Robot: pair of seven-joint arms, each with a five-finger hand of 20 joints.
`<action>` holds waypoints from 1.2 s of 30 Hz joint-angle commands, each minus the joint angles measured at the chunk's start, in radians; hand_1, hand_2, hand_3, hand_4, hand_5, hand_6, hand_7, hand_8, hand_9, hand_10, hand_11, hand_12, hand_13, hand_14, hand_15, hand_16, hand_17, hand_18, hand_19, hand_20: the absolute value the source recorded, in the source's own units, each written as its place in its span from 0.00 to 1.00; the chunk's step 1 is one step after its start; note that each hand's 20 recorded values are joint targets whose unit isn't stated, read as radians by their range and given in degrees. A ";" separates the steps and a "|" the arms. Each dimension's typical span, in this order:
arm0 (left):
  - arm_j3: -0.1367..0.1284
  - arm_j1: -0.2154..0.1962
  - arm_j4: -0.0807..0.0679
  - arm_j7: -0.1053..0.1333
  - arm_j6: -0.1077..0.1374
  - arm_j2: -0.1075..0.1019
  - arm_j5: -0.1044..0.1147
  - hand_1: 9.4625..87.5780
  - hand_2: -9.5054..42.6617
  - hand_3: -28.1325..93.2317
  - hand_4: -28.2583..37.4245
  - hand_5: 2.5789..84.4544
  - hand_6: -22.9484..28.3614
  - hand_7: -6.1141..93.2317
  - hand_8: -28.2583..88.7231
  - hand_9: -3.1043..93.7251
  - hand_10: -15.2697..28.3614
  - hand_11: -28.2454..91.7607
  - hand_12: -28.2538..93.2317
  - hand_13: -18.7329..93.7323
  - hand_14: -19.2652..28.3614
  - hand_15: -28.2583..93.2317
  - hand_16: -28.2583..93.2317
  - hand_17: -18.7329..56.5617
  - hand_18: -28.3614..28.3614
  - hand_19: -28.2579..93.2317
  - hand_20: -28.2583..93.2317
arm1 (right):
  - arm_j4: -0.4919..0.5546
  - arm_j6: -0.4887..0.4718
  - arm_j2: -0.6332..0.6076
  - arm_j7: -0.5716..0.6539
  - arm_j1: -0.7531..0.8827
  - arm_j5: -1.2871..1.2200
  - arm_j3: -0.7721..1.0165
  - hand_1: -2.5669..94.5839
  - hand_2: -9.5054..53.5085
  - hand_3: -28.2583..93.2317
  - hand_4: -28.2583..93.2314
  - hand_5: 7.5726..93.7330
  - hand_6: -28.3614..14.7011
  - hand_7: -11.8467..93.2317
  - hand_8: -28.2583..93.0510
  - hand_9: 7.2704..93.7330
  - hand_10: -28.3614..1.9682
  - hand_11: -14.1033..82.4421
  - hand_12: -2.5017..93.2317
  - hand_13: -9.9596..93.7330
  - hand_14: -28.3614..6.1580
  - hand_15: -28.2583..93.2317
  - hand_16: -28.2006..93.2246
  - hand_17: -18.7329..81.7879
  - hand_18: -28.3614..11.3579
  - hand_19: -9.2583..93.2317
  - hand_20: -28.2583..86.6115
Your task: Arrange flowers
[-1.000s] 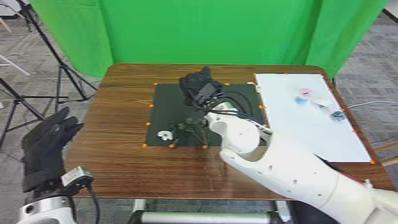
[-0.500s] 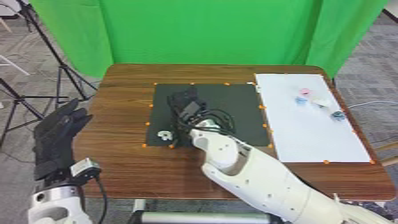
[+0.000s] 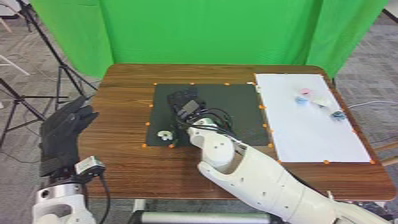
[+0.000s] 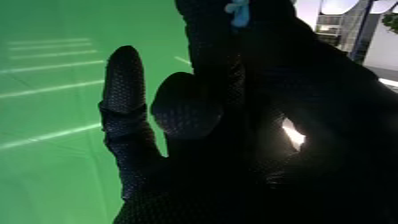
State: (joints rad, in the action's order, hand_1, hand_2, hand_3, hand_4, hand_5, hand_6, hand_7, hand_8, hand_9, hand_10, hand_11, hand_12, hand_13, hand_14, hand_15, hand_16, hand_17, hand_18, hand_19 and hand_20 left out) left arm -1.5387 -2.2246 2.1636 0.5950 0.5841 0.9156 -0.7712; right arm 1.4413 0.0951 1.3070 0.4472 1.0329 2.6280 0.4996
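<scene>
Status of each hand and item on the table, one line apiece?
Left hand: raised off the table's left side
Right hand: over the dark mat, fingers pinching a light blue piece
Dark mat: flat, partly covered by right arm
White item: lying loose near the mat's lower-left corner
White sheet: flat
Pink piece: lying on the sheet

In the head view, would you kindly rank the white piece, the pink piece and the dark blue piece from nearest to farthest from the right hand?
From the right hand:
1. White piece, at the mat's near left.
2. Pink piece, on the right-side board.
3. Dark blue piece, farther right there.
</scene>
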 commanded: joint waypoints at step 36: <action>0.014 -0.001 0.001 -0.005 0.008 -0.019 0.018 0.22 0.24 0.91 0.17 0.51 0.70 0.23 0.15 0.40 0.83 0.59 0.30 0.41 1.00 0.80 0.08 0.14 0.91 0.70 0.38 | 0.035 -0.051 0.025 0.042 0.009 -0.019 0.012 0.37 0.00 0.88 0.00 0.63 0.58 0.41 0.11 0.68 0.44 0.55 0.23 0.69 0.52 0.92 0.45 0.35 0.08 0.85 0.52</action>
State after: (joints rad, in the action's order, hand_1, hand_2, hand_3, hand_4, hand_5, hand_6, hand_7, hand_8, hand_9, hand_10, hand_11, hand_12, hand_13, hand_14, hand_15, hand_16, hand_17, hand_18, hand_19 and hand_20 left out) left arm -1.5202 -2.2022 2.1561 0.5903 0.5845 0.8906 -0.7537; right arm 1.4538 0.0145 1.3455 0.4691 1.0774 2.6139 0.5377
